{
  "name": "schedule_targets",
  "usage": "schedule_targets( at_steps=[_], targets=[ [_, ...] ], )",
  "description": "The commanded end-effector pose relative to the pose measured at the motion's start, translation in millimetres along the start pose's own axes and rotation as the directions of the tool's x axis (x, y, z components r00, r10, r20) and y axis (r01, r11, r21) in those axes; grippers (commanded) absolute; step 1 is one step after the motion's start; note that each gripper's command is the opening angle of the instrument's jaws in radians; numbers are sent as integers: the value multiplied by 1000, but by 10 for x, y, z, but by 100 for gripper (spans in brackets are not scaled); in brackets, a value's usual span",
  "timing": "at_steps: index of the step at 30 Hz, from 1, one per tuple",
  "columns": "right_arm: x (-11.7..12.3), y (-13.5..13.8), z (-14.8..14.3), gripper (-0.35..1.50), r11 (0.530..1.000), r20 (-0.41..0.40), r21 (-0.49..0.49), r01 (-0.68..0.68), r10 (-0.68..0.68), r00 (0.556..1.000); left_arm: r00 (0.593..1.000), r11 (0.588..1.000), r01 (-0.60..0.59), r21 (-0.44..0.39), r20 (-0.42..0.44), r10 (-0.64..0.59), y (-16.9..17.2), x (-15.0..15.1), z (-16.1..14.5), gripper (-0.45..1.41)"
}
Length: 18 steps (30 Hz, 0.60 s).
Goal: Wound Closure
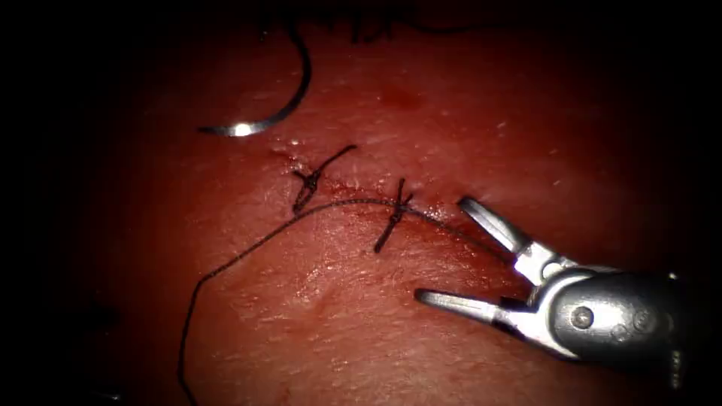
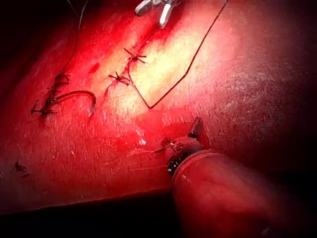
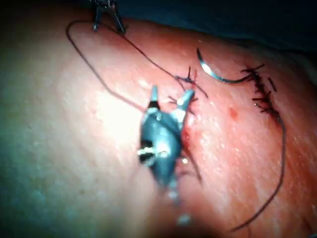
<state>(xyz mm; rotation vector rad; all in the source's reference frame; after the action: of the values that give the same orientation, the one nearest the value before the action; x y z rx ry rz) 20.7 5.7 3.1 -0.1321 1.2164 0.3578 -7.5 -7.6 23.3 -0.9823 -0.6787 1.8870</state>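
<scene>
We see the right tool (image 1: 462,252) with jaws spread wide, holding nothing, at the right end of the cut (image 1: 353,192). The needle (image 1: 282,98) lies free on the tissue (image 1: 338,316), up and left of it, past both knots (image 1: 395,214); its steel curve bows rightward and neither end is visibly in the tissue. The dark thread (image 1: 248,252) crosses the glossy tissue toward the open jaws. The right tool is nearer the needle. We cannot tell the state of the left tool (image 2: 195,130).

right pincer (image 1: 470,256): polished silver, two slim tapered blunt jaws, rounded grey wrist housing, round screw heads on its side. left pincer (image 2: 190,136): dark tip, ribbed collar, smooth cylindrical shaft.
</scene>
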Motion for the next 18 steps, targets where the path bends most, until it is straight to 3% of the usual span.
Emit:
schedule_targets(
  at_steps=[1,4,9,18],
  targets=[
    [-4,-6,6,115,1000,0,2,-3,3,1000,1000,1000,5,-4,3,-5,2,1,7,64],
    [-5,-7,7,115,1000,-1,1,-8,8,1000,998,998,-54,-8,-45,54,10,31,2,67],
    [-6,-7,7,115,1000,2,2,-13,13,1000,968,993,-116,7,-224,115,18,87,-9,59],
    [-8,-9,8,115,1000,4,3,-11,11,1000,961,992,-118,34,-250,122,-7,131,24,57]
  ],
)
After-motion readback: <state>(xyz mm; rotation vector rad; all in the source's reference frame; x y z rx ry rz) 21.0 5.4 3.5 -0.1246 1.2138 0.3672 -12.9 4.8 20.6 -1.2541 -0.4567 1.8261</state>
